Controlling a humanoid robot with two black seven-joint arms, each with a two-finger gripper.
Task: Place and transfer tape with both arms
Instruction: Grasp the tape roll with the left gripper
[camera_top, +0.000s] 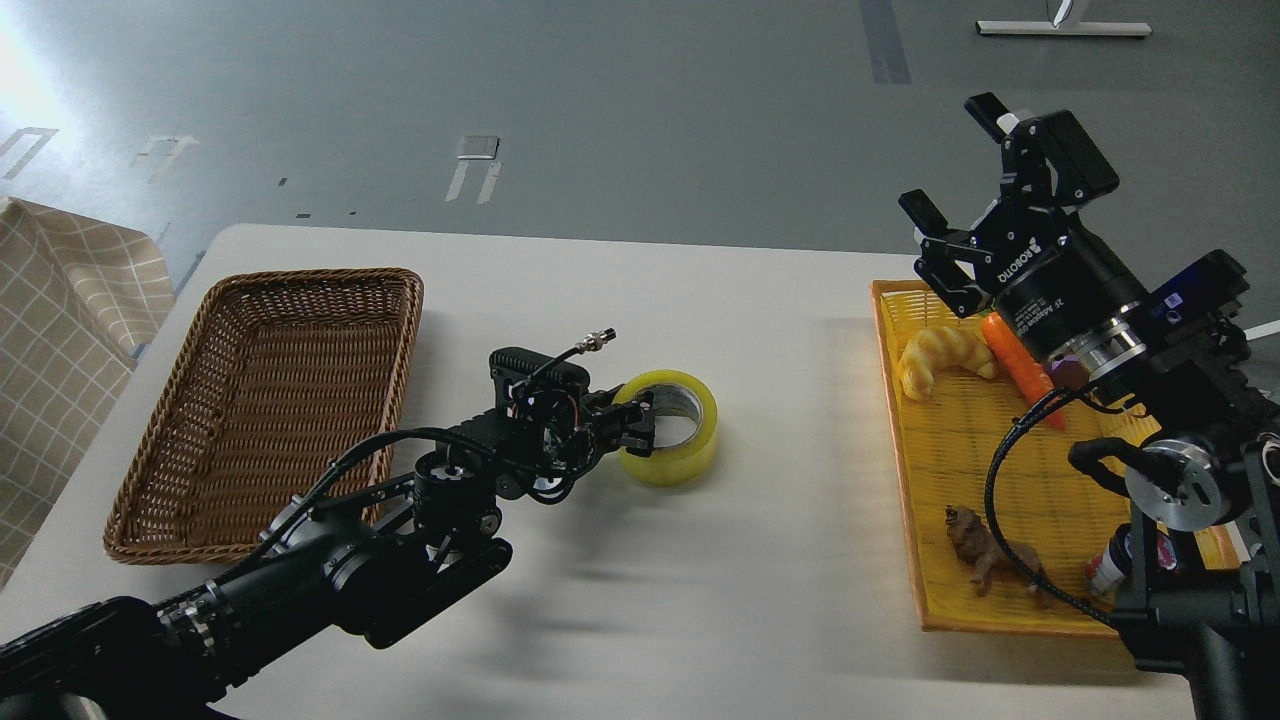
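Your left gripper (632, 428) is at the tape (668, 427), which stands on the table (700, 300) near the centre; its fingers seem to pinch the roll's wall, one inside the core. Your right gripper (955, 165) hangs wide open at 2 o'clock, above the yellow tray (985, 520). I judge the transfer is half done: the wicker basket (265, 405) at 9 o'clock is not yet reached.

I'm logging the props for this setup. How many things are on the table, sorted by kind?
Containers: 2, the wicker basket and the yellow tray
Tape rolls: 1, the tape
Toy foods: 3, the croissant, the carrot and a purple one, partly hidden
Animal figures: 1, a brown one
Small bottles: 1, half hidden
Total: 8
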